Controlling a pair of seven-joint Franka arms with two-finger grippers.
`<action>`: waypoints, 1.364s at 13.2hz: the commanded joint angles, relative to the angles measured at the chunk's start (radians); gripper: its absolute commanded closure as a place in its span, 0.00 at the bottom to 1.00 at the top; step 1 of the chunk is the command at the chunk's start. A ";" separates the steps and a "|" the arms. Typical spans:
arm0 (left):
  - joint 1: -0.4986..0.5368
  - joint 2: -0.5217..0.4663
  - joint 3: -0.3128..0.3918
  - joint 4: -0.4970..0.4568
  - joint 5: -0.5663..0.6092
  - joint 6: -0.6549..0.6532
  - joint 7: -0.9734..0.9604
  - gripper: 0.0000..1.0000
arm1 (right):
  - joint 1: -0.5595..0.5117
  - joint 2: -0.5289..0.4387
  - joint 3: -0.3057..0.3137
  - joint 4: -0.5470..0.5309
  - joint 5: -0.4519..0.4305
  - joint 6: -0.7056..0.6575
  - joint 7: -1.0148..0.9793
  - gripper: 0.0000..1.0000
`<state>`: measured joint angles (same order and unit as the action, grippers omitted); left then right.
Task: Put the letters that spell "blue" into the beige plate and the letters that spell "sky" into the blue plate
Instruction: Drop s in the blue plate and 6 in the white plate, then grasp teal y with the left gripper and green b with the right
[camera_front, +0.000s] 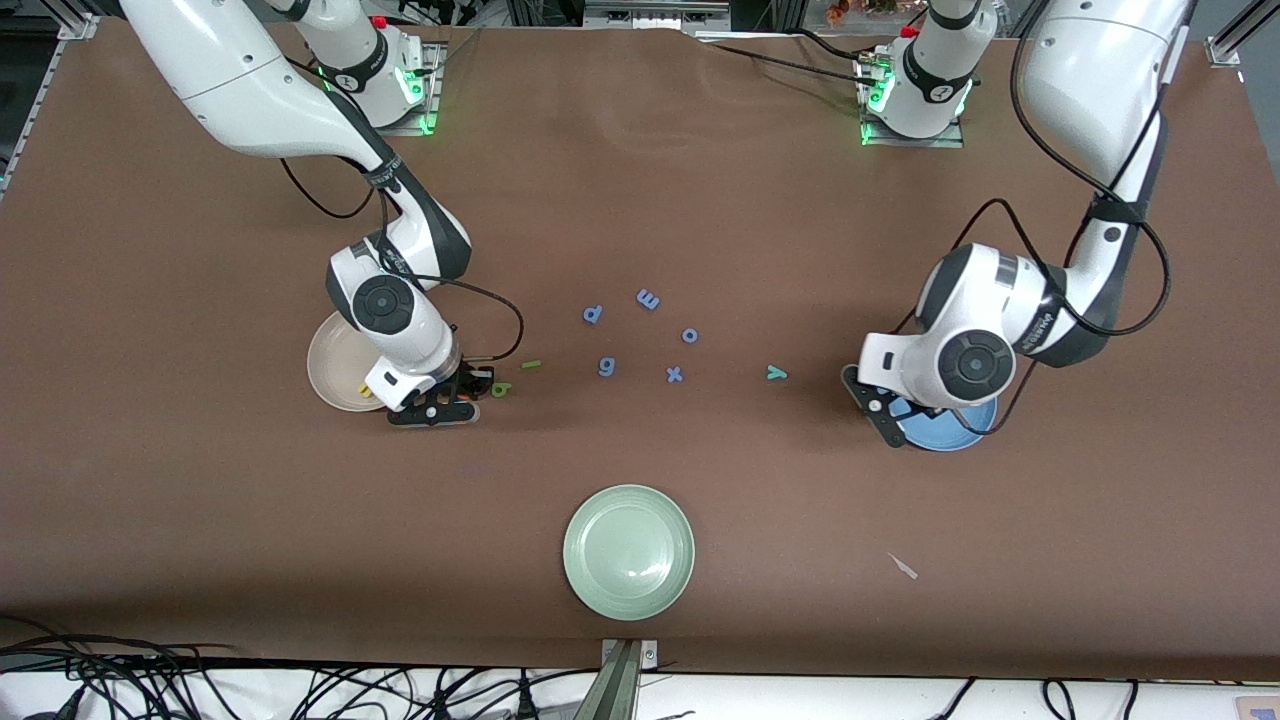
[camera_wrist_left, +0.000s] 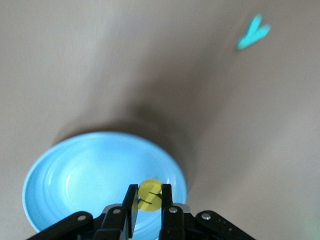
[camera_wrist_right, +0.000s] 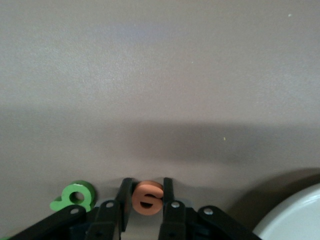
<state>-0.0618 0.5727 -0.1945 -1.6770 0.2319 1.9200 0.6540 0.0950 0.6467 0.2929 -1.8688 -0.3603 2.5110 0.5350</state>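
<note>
Holding the orange s (camera_wrist_right: 147, 198) tight between its fingers, the right gripper (camera_front: 440, 395) sits low at the table, just beside the beige plate (camera_front: 335, 365). The green b (camera_wrist_right: 75, 196) lies right next to the s, so the lift should go straight up — a sideways pull could knock the b away. Then the s needs only a short trip over the rim before the fingers let go. A yellow bit (camera_front: 365, 391) shows on the beige plate, likely the u. The thin green l (camera_front: 531, 365) waits on the table near the b.

The left gripper (camera_wrist_left: 148, 200) pinches a yellow letter (camera_wrist_left: 149, 195) over the blue plate (camera_wrist_left: 75, 175). It looks ready to drop — low and over the middle is best, so the letter does not bounce out. The teal y (camera_front: 776, 373) lies on the table close to the blue plate, toward the purple letters (camera_front: 640, 335), which should stay put.
</note>
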 joint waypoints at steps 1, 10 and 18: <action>-0.007 -0.004 -0.009 -0.073 0.108 0.077 0.001 0.90 | 0.000 -0.057 -0.003 -0.003 0.000 -0.096 -0.010 0.80; 0.010 -0.046 -0.065 -0.060 0.090 0.085 -0.054 0.00 | -0.040 -0.254 -0.107 -0.131 0.018 -0.256 -0.312 0.75; -0.018 0.068 -0.198 -0.024 0.096 0.199 0.178 0.00 | -0.041 -0.263 -0.049 -0.150 0.109 -0.247 -0.175 0.29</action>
<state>-0.0896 0.5846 -0.3883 -1.7227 0.3151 2.0523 0.7175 0.0525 0.4072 0.1978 -1.9979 -0.2685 2.2597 0.2813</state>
